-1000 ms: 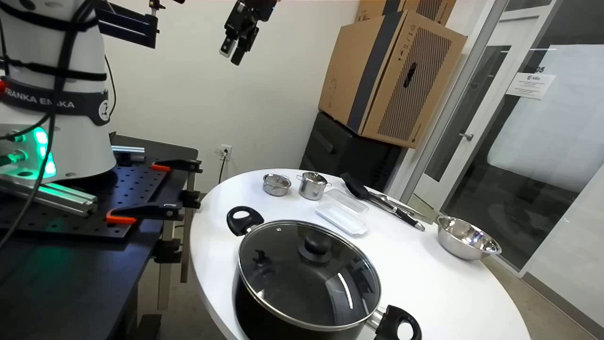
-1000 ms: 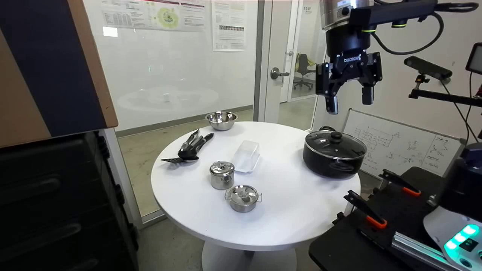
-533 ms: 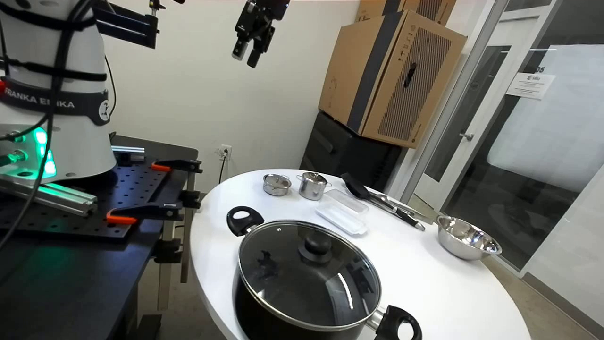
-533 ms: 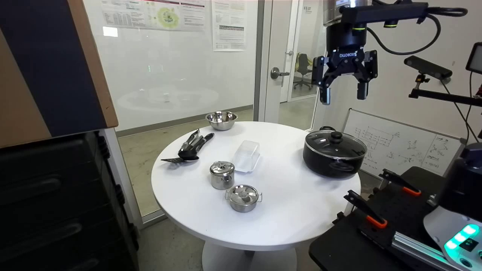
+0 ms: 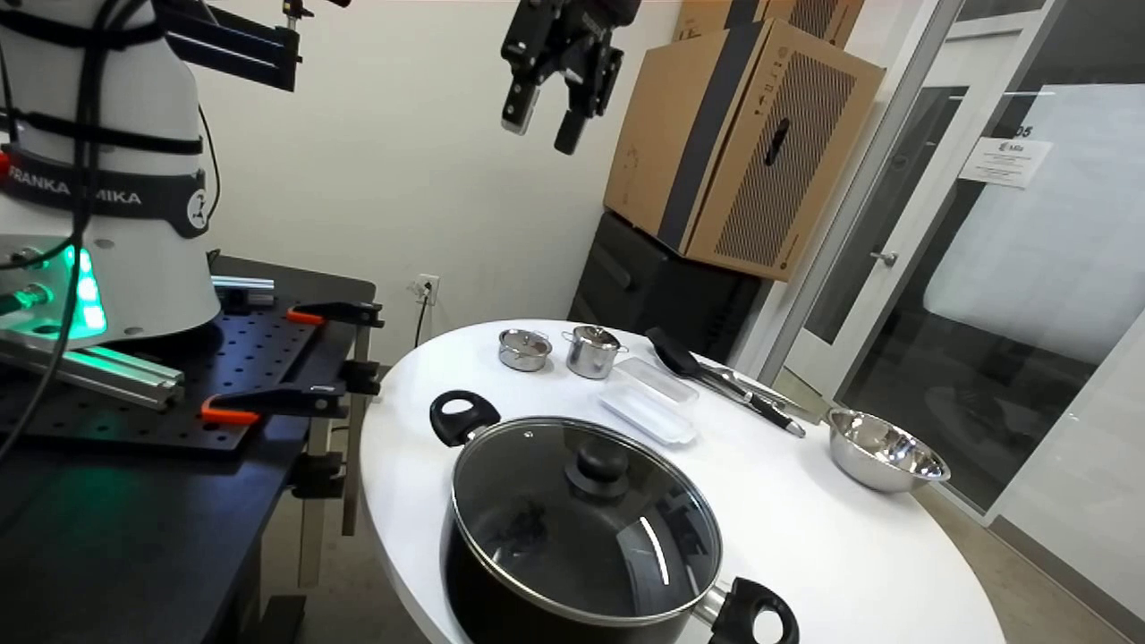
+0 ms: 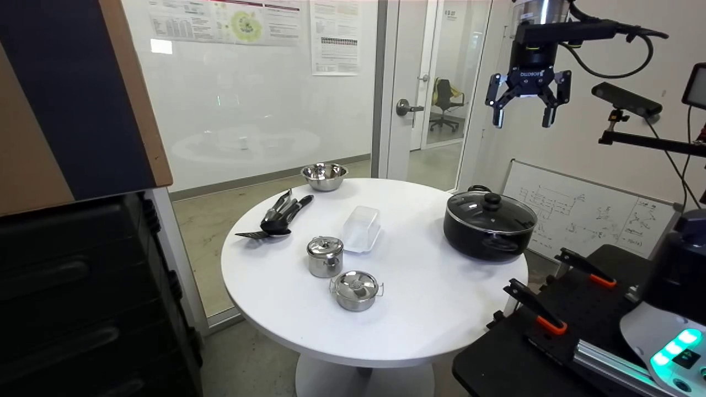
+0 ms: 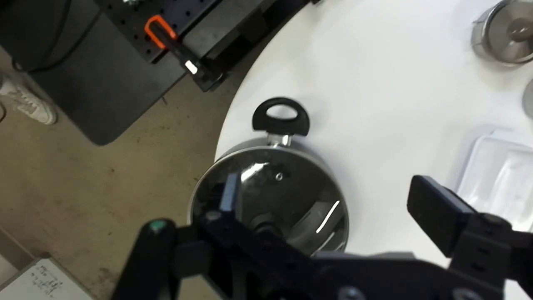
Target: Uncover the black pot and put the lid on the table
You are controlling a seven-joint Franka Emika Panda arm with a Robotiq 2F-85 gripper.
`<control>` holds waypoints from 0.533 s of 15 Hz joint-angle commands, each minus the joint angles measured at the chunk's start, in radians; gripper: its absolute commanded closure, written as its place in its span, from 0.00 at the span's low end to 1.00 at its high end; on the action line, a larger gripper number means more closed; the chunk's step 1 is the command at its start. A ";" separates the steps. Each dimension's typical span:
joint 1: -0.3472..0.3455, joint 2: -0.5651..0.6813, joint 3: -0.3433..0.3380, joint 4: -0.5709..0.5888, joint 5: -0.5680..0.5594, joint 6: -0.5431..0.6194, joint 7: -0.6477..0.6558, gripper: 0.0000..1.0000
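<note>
The black pot (image 5: pixel 474 586) stands on the white round table (image 5: pixel 832 555) near its edge; the pot (image 6: pixel 474 240) and table (image 6: pixel 408 309) also show in an exterior view. The glass lid (image 5: pixel 555 501) with its dark knob (image 5: pixel 603 461) lies flat on the pot; the lid (image 6: pixel 469 207) looks seated there too. My gripper (image 5: pixel 542 132) is open and empty, high above the table; it also shows in an exterior view (image 6: pixel 523 122). In the wrist view the gripper's (image 7: pixel 326 183) fingers stand wide apart above the lid (image 7: pixel 291 187); the gripper's body partly hides the knob.
Small steel pots (image 6: pixel 325 257) (image 6: pixel 357 291), a clear plastic container (image 6: pixel 361 229), black utensils (image 6: pixel 278 218) and a steel bowl (image 6: pixel 324 176) stand on the table. The black workbench (image 5: pixel 268 358) with orange clamps (image 5: pixel 234 411) adjoins it. Cardboard boxes (image 5: pixel 742 152) stand behind.
My open gripper has moved right and slightly lower in an exterior view, looking larger. In another exterior view it looks smaller and higher. The pot and lid have not moved.
</note>
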State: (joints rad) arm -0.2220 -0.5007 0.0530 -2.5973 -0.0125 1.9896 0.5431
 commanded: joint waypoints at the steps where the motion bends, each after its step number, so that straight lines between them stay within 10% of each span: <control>1: -0.058 0.179 -0.024 0.131 -0.146 0.073 0.007 0.00; 8: -0.035 0.325 -0.096 0.234 -0.185 0.091 0.031 0.00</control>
State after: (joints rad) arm -0.2921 -0.1723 -0.0092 -2.3626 -0.1914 2.0823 0.5694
